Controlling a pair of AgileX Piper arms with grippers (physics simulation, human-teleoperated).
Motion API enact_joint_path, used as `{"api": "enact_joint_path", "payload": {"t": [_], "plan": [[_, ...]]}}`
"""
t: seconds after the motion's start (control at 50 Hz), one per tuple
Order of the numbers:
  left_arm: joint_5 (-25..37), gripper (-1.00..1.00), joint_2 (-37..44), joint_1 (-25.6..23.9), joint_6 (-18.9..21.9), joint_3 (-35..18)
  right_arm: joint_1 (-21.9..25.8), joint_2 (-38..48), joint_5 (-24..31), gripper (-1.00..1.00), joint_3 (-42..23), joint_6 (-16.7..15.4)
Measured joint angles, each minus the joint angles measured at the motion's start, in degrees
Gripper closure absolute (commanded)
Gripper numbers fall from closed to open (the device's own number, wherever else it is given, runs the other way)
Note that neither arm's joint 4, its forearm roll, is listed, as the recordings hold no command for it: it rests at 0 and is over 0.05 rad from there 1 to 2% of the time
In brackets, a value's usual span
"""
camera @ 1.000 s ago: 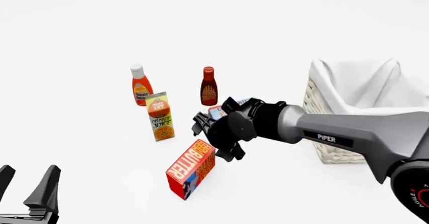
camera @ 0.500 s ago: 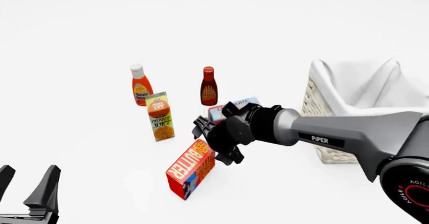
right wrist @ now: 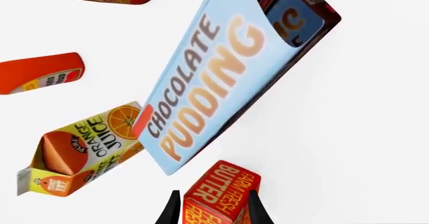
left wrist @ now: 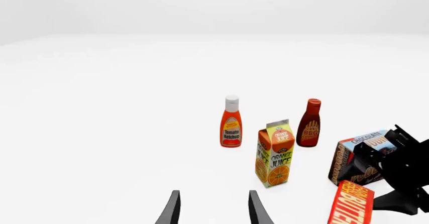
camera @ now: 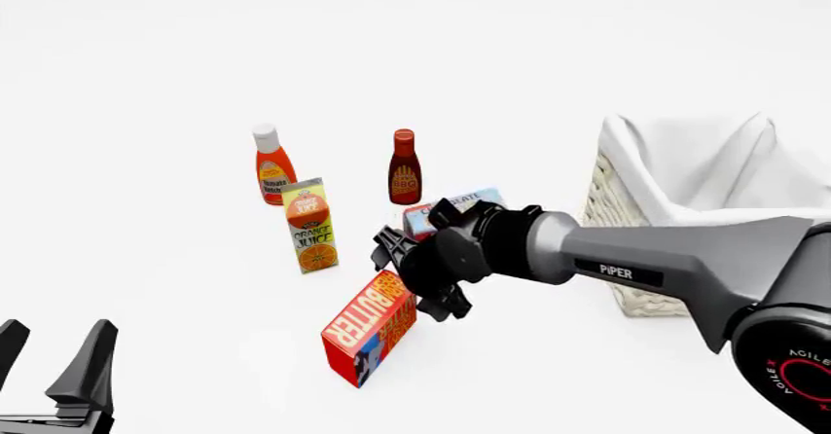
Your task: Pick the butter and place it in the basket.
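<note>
The right end effector [camera: 418,280] has lowered, open fingers straddling the long red butter box [camera: 369,327], centre frame; grasp next.

Right arm reaching forward-left, tool [camera: 418,278] tilted down, fingers apart; left tool [camera: 53,361] parted, low.

Front view: fixed, high behind the arms, facing forward and down across the table [camera: 156,64]. Left wrist: low, far back, facing the orange juice carton [left wrist: 274,154]. Right wrist: close above the chocolate pudding box [right wrist: 221,78] filling it
</note>
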Motion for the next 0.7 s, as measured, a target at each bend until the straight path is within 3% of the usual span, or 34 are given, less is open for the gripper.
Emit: {"api": "enact_joint_path", "payload": {"t": [0.7], "plan": [[0.0,-1.0,0.0,0.0,0.0,0.0,0.34,1.02,2.4,-1.0,-1.89,1.51]]}}
